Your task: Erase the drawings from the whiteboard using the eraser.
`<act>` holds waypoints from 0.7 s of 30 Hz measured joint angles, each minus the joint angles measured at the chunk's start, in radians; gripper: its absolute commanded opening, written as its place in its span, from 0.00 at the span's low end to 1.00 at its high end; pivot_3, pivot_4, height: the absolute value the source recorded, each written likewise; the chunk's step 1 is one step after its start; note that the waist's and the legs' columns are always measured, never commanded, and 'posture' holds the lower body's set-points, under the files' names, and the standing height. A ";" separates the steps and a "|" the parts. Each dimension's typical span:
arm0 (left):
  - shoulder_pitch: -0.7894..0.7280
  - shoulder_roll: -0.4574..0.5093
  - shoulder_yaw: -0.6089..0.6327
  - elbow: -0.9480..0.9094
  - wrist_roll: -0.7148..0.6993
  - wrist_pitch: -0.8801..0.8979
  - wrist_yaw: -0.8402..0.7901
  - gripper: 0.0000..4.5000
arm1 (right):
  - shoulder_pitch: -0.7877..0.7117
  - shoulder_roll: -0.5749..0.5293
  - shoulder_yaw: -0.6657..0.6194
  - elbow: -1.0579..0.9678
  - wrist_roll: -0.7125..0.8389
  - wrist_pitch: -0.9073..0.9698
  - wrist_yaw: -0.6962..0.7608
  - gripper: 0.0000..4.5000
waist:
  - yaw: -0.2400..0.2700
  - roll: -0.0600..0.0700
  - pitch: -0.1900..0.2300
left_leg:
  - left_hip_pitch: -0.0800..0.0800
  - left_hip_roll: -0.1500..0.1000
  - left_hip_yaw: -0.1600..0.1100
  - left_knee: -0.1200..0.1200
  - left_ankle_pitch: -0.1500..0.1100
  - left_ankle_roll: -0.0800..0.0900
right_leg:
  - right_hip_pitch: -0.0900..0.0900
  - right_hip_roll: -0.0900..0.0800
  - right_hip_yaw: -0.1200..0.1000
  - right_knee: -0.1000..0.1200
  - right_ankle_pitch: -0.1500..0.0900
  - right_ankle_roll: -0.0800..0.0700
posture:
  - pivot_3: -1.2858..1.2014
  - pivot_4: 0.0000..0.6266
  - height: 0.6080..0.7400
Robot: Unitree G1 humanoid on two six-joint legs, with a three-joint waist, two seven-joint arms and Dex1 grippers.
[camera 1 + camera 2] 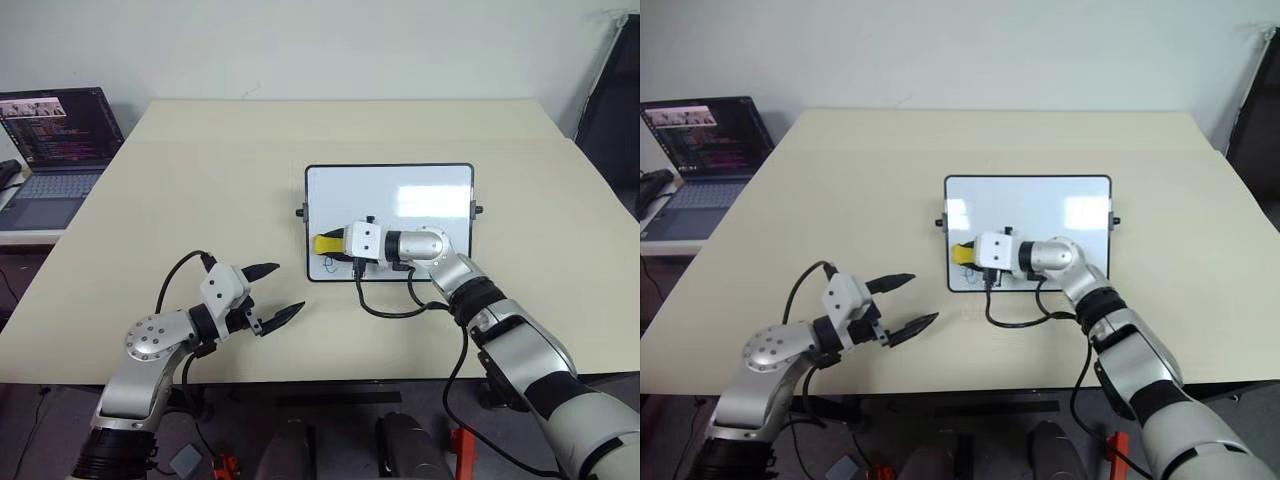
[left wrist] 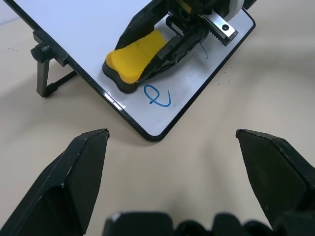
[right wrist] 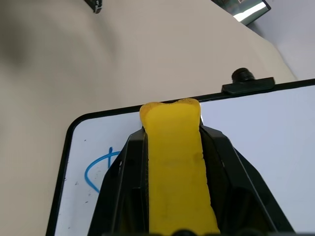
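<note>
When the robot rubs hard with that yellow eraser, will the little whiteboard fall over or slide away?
Probably not topple: the whiteboard leans back on a black side stand, so pushing presses it down. It might scoot, since it looks thin and light on the smooth table. The eraser looks soft and should give a little in the shut right gripper.

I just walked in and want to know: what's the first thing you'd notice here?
The bright yellow eraser jumps out: the right gripper is shut on it and holds it at the near left corner of the whiteboard, which stands in the middle of the table. Right beside it is a blue drawing like a loopy "e". The left gripper hangs open over the table in front of the board, touching nothing.
</note>
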 measured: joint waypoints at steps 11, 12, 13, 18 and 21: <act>0.001 0.008 0.000 -0.002 0.000 0.006 0.016 1.00 | 0.070 0.008 0.040 0.031 -0.074 -0.050 -0.005 0.25 | -0.002 0.000 0.000 | 0.032 0.001 -0.001 -0.001 0.000 0.000 | 0.028 0.004 0.000 0.005 -0.013 -0.010 | 0.52 0.24 1.00; 0.001 0.010 0.000 -0.002 0.000 0.007 0.016 1.00 | 0.070 0.008 0.040 0.032 -0.079 -0.051 -0.008 0.25 | -0.002 0.000 0.000 | 0.032 0.002 -0.001 -0.001 0.000 0.000 | 0.028 0.004 0.000 0.005 -0.013 -0.010 | 0.52 0.24 1.00; 0.001 0.012 0.000 -0.002 0.000 0.010 0.016 1.00 | 0.070 0.008 0.039 0.033 -0.080 -0.051 -0.010 0.25 | -0.002 0.000 0.000 | 0.032 0.002 -0.002 -0.001 0.000 0.000 | 0.028 0.004 0.000 0.005 -0.013 -0.010 | 0.52 0.24 1.00; -0.005 0.013 0.000 -0.002 0.001 0.015 0.016 1.00 | 0.055 0.010 0.040 0.048 -0.088 -0.057 -0.020 0.25 | -0.002 0.000 0.000 | 0.032 0.002 -0.002 -0.001 0.000 0.000 | 0.028 0.004 0.000 0.005 -0.013 -0.010 | 0.52 0.24 1.00; -0.006 0.013 -0.001 -0.001 0.001 0.016 0.017 1.00 | 0.022 0.011 0.036 0.064 -0.103 -0.059 -0.059 0.25 | -0.002 0.000 0.000 | 0.032 0.002 -0.002 -0.001 0.000 0.000 | 0.027 0.004 0.000 0.006 -0.013 -0.010 | 0.52 0.24 1.00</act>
